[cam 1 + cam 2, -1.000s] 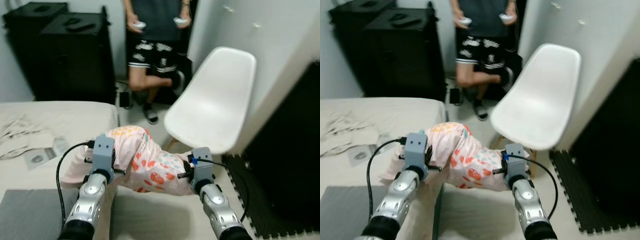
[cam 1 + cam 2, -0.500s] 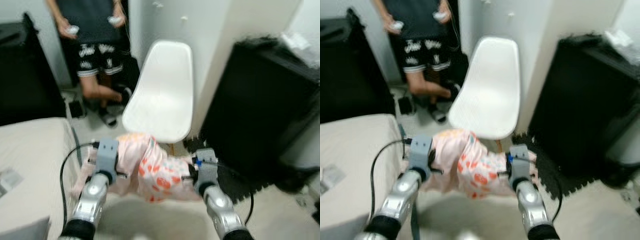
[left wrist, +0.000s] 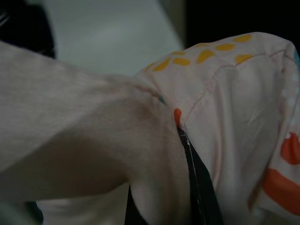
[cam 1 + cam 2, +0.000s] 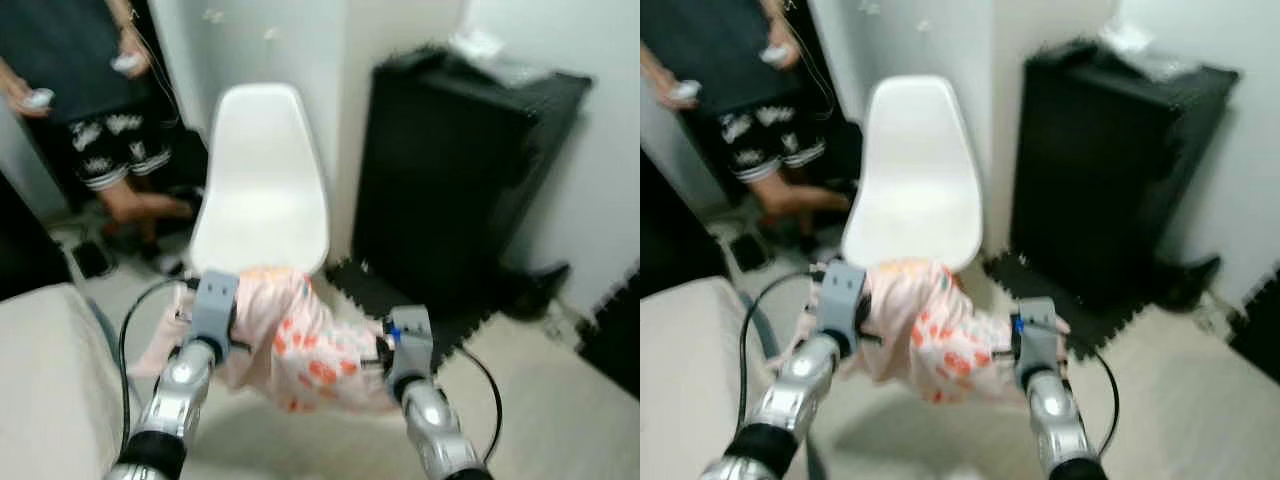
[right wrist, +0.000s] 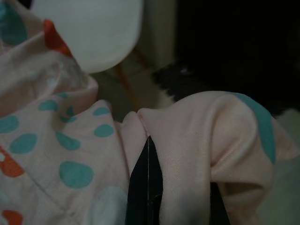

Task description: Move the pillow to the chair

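Nearest to us our two silver arms reach forward, and between them hangs the pillow [image 4: 300,340], pale pink with orange, yellow and teal spots, held up in the air above the floor [image 4: 540,400]; our left pincer [image 3: 187,187] is clenched on the pillow's left end, the cloth bunched around its black fingers [image 3: 199,192] in the left wrist view; our right pincer [image 5: 147,187] is clenched on the pillow's right end, where folds of pink fabric wrap its dark fingers [image 5: 140,185] in the right wrist view; a black cable [image 4: 125,330] loops beside our left arm; at the lower left we see a corner of the bed [image 4: 40,380], beige; the pillow sits just in front of the white chair [image 4: 262,190], its upper edge overlapping the front rim of the seat, though we cannot tell whether it touches; a dark foam mat [image 4: 400,300] lies on the floor to the right of the chair; beyond it a black cabinet [image 4: 460,170] stands against the white wall; at the far left a person [image 4: 90,130] in dark patterned shorts stands holding a small white controller [image 4: 128,63] in each hand
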